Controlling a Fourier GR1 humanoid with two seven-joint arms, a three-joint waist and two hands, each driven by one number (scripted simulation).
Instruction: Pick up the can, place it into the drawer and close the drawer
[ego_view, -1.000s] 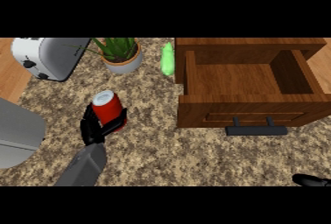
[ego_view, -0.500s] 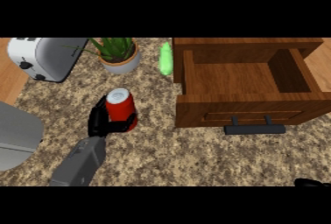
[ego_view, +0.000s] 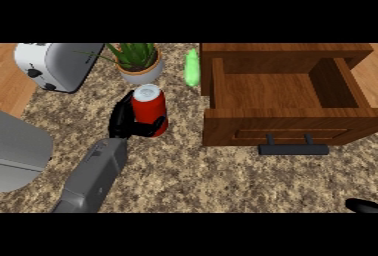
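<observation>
A red can (ego_view: 150, 107) with a silver top stands upright above the speckled counter, held by my left hand (ego_view: 125, 122), whose black fingers curl round its lower half. It sits left of the open wooden drawer (ego_view: 284, 119), which has a bare wooden floor and a black handle (ego_view: 293, 148) at its front. Only a black tip of my right hand (ego_view: 362, 204) shows at the lower right corner; the rest is out of sight.
A silver toaster (ego_view: 53, 65) stands at the back left, a potted plant (ego_view: 139, 62) just behind the can, and a green object (ego_view: 193, 67) beside the drawer's back left corner. A grey rounded object (ego_view: 21, 152) fills the left edge.
My left hand has carried the can to the right and farther back, nearer the drawer and the plant. The drawer stays open and still.
</observation>
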